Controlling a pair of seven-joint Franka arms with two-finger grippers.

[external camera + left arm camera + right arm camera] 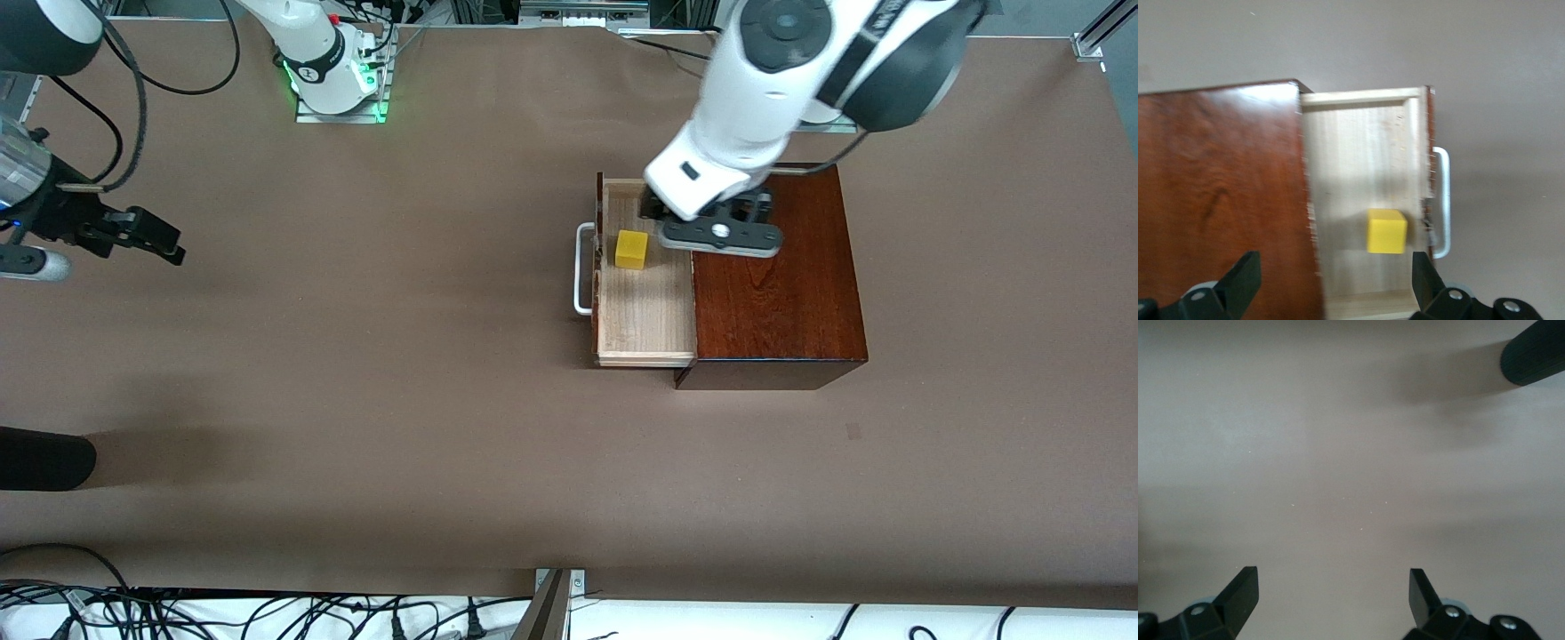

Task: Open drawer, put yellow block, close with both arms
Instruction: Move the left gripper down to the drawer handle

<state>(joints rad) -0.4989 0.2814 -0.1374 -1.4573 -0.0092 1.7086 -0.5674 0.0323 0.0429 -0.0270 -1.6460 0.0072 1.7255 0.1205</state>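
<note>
While the yellow block [632,249] sits loose in the pulled-out drawer [645,311], near its handle [582,269], your left gripper [1331,277] hovers over drawer and wooden box [778,276], fingers apart, empty. Right gripper [1331,593] waits over bare table [356,356], fingers apart. Drawer looks rigid and light; push flat on the dark front, not the thin bar.
</note>
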